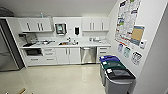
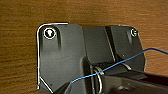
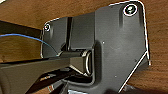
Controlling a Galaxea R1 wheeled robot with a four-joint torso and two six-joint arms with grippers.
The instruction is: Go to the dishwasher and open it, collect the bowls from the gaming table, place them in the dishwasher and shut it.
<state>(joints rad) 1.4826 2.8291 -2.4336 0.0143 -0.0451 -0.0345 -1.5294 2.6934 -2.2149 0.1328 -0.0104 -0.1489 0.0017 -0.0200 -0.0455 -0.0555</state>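
No writing can be read anywhere. The wall posters and bin labels are too blurred.

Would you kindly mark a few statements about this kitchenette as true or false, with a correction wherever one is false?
1. The dishwasher has its door shut. True.
2. The dishwasher stands at the far left of the counter run, next to the fridge. False: it sits towards the right end, just right of the white double-door cabinet under the sink.
3. Three lidded bins stand in a row along the right wall. True.
4. The bin nearest the dishwasher has a black lid. False: its lid is blue.
5. Posters hang on the right wall above the bins. True.
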